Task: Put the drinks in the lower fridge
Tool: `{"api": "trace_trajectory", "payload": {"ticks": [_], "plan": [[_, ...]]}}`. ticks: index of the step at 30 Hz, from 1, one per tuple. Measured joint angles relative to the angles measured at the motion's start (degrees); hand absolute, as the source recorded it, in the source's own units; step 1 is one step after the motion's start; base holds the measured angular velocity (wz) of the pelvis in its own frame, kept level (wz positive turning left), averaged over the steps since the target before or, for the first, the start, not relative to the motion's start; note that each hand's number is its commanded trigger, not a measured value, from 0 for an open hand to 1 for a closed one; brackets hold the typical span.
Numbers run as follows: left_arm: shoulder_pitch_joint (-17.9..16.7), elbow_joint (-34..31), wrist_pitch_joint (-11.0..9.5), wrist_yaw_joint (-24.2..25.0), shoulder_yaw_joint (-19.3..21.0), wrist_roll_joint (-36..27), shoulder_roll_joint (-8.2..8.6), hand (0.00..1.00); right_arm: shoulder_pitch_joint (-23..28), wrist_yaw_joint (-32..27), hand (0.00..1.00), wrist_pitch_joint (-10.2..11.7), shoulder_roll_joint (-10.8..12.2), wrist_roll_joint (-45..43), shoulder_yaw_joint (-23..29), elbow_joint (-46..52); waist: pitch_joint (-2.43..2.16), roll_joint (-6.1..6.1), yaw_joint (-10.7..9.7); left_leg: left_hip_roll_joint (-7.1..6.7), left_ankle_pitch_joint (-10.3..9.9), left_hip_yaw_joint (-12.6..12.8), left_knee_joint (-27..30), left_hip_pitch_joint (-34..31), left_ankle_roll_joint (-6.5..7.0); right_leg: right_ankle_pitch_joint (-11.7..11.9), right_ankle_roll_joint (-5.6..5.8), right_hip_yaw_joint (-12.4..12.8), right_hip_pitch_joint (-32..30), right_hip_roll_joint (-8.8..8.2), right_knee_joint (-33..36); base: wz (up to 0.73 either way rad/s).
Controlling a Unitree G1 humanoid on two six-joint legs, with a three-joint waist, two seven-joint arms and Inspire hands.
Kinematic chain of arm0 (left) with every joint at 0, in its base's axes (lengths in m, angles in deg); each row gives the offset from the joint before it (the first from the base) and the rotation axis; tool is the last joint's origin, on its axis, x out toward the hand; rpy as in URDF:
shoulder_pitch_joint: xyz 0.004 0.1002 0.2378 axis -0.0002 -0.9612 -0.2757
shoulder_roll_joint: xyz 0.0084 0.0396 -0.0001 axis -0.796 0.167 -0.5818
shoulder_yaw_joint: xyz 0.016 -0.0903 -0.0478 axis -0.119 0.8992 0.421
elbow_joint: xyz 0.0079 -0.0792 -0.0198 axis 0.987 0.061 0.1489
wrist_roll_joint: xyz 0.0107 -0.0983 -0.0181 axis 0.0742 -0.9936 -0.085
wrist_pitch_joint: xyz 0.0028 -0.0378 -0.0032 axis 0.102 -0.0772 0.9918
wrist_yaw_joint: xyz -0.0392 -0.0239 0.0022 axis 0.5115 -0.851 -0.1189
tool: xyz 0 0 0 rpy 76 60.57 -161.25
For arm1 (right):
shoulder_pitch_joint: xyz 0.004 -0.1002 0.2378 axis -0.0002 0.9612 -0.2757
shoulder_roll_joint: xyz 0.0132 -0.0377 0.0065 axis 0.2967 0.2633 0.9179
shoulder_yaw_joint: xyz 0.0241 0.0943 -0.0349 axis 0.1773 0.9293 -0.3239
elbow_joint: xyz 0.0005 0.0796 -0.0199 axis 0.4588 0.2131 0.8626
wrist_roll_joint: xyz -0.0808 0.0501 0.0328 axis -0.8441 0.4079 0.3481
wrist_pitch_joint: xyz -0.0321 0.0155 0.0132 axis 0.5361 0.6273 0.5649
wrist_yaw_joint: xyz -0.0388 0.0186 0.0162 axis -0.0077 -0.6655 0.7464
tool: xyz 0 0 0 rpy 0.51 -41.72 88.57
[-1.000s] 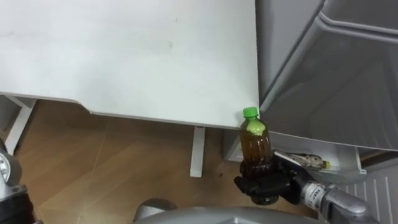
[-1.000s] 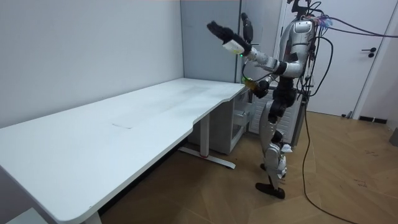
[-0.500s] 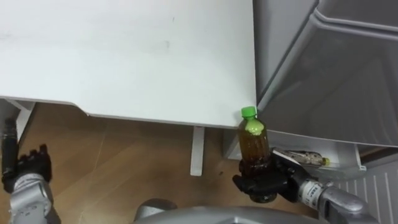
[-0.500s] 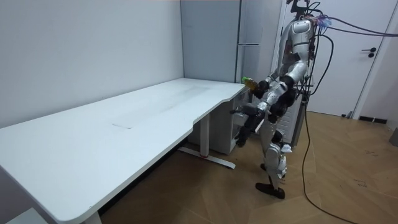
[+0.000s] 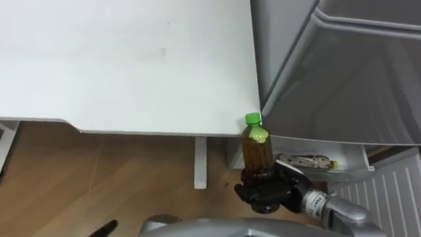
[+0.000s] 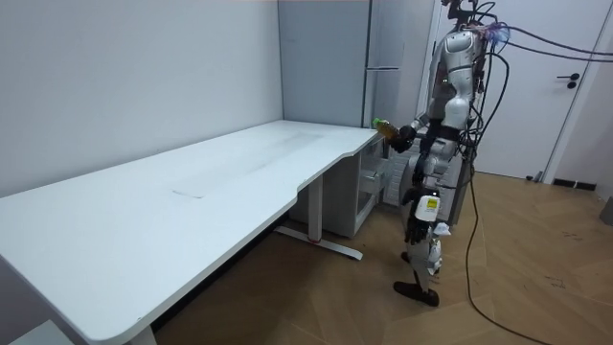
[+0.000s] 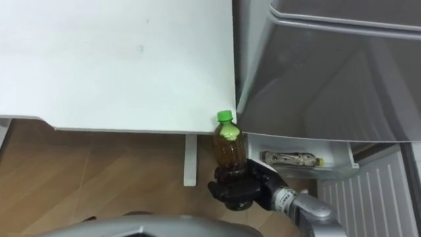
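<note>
Right robot hand (image 5: 266, 194) is wrapped tight around the base of the tea bottle (image 5: 256, 150), fingers curled underneath, bottle upright, its green cap (image 5: 252, 119) pointing up above the hand. Brown drink, and the bottle sits wholly in that grasp, clear of any surface. Just beyond the cap is the corner of the white bench (image 5: 131, 66); to the hand's right rises the grey fridge (image 5: 342, 72). Just past the hand, low down, is a white tray (image 5: 352, 161) with a yellow-capped bottle in it. Below the hand lies wooden floor (image 5: 99, 178). In the room view the left robot hand (image 6: 415, 230) hangs low at the robot's side, well below the bottle.
</note>
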Motion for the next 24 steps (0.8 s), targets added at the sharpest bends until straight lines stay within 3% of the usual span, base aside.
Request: {"api": "trace_trajectory", "payload": {"ticks": [6,9,11,14,22,24], "plan": [[2.43,-0.24,-0.02,4.86,-2.74,10.99,-0.26,0.00,-1.06,-5.72,1.00,1.80,-0.48,-6.94,0.77,3.34,0.07,1.01,-4.02,-0.01,-0.01,0.12,0.42,-0.33,0.01,0.08,0.02,0.16,-0.22,0.04,-0.09,0.00],[3.81,-0.23,-0.94,6.20,-3.88,14.54,-0.15,0.00,-1.08,-10.60,1.00,3.73,-0.63,-16.23,1.46,5.27,0.00,1.67,-4.45,0.12,0.00,1.58,0.04,-0.51,0.01,0.08,0.01,1.66,-1.50,0.27,0.56,-0.24],[4.18,-0.12,-1.93,7.02,-3.78,16.47,0.03,0.00,-1.15,-13.57,1.00,3.83,-0.47,-21.64,1.76,5.30,-0.08,1.63,-4.47,0.12,-0.01,2.27,-0.07,-0.67,0.01,0.05,0.05,2.25,-2.20,0.29,1.07,-0.19],[4.66,0.33,-3.30,7.41,-3.70,18.75,0.71,0.00,-0.94,-18.13,1.00,4.59,0.31,-30.40,3.75,6.53,0.24,2.21,-4.78,0.01,0.00,2.60,-0.08,-0.92,0.03,0.04,0.09,3.12,-2.69,0.26,1.15,-0.08],[4.34,1.51,-5.61,8.42,-4.01,18.68,0.92,0.00,-0.28,-33.94,1.00,12.16,0.36,-46.32,3.71,8.32,0.27,2.35,-6.08,0.14,0.01,3.43,-0.17,-1.17,0.02,0.08,0.10,3.39,-3.21,0.44,1.05,-0.05],[4.42,1.98,-5.91,9.47,-3.94,18.56,0.94,0.00,-0.26,-40.07,1.00,15.01,0.36,-49.41,3.73,6.49,0.26,2.34,-6.36,0.12,0.01,3.61,-0.19,-0.72,0.02,0.10,0.13,3.42,-3.01,0.40,1.03,-0.04]]}}
